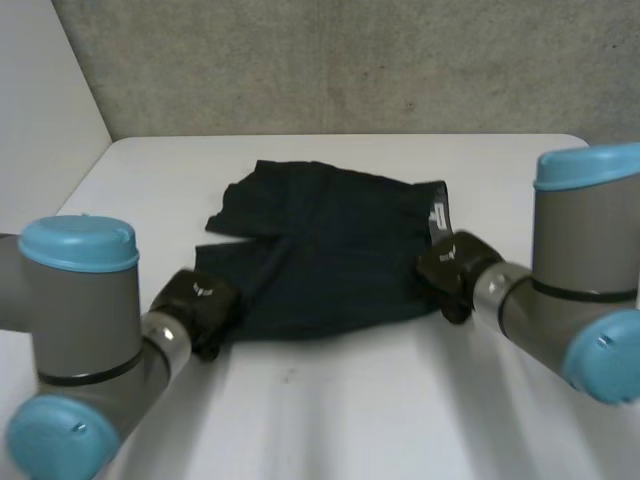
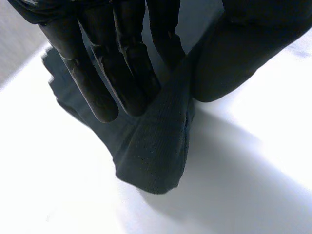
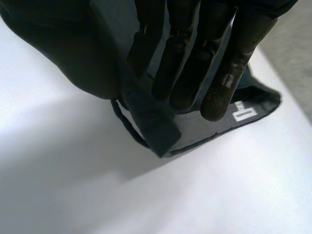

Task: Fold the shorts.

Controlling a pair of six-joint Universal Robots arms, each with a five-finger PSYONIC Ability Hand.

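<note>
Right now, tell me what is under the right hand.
Under the right hand is a waistband corner of the dark shorts, pinched between its fingers and thumb, a white label at the fingertips. White table lies below. The fingers cover the cloth behind them.

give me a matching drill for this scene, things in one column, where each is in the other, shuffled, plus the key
1. dark navy cloth shorts
2. black left hand
3. black right hand
4. small white label

a. pinching the waistband corner
b. lying on the white table
c. on the waistband, by the right hand's fingertips
d. pinching a leg corner, away from the waistband

Pairs: 1-b, 2-d, 3-a, 4-c
</note>
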